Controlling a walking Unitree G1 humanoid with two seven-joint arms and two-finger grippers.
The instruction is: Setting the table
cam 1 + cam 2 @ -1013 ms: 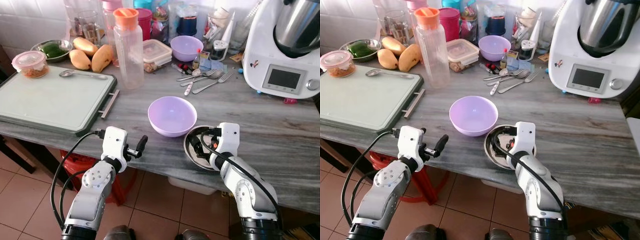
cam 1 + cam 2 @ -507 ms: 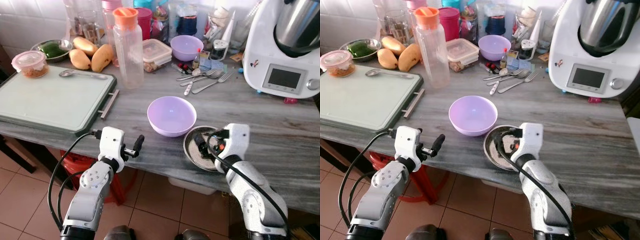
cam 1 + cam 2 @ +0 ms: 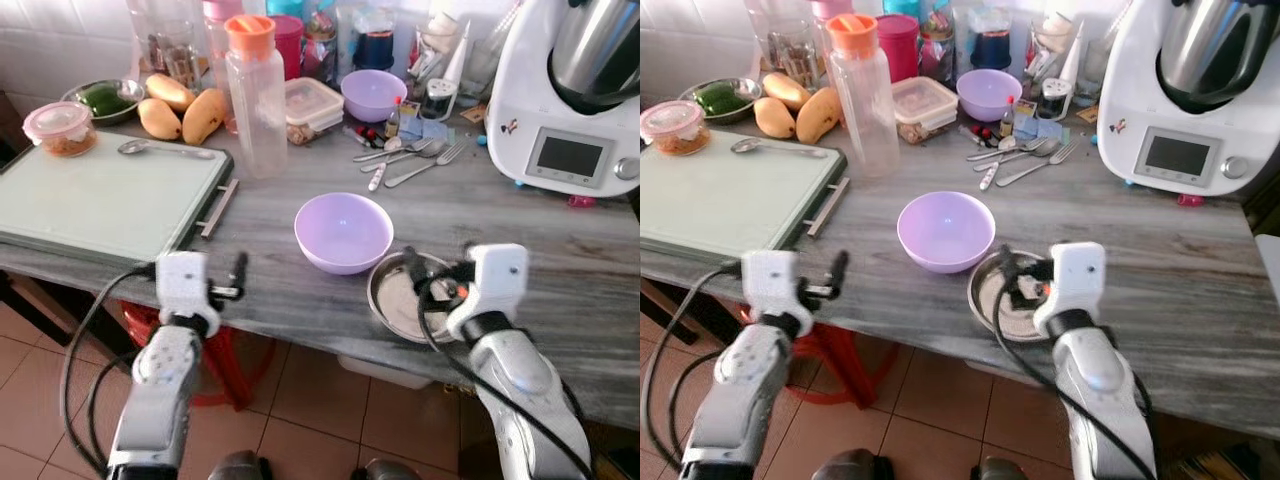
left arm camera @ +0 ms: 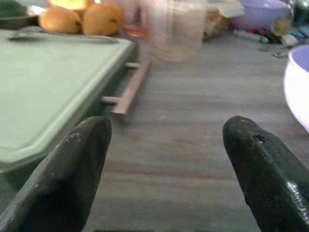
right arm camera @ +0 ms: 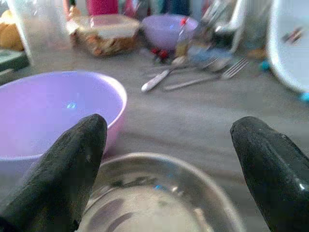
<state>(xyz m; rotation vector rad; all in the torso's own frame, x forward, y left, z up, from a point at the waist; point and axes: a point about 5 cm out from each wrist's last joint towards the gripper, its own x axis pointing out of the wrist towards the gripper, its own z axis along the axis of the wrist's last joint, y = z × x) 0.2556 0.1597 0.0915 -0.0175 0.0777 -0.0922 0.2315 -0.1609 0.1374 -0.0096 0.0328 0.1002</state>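
Observation:
A pale purple bowl (image 3: pixel 343 230) stands empty in the middle of the grey counter. Just right of it, near the front edge, sits a steel bowl (image 3: pixel 400 300), also empty. My right gripper (image 3: pixel 428 280) hovers open over the steel bowl's near right rim. In the right wrist view its fingers (image 5: pixel 63 174) stand wide apart, with the steel bowl (image 5: pixel 159 203) below them and the purple bowl (image 5: pixel 53 111) ahead. My left gripper (image 3: pixel 237 278) is open at the counter's front edge, left of the purple bowl, holding nothing. Its fingers (image 4: pixel 72 169) frame bare counter.
A green cutting board (image 3: pixel 100 195) with a spoon (image 3: pixel 165 148) fills the counter's left. A clear bottle with an orange lid (image 3: pixel 255 95), mangoes (image 3: pixel 185 110), loose cutlery (image 3: pixel 410 160), a second purple bowl (image 3: pixel 372 93) and a white kitchen machine (image 3: pixel 575 95) line the back.
My right gripper has lifted, out from inside the steel bowl to over its rim. My left gripper has shifted left along the counter's front edge. Both bowls stay put.

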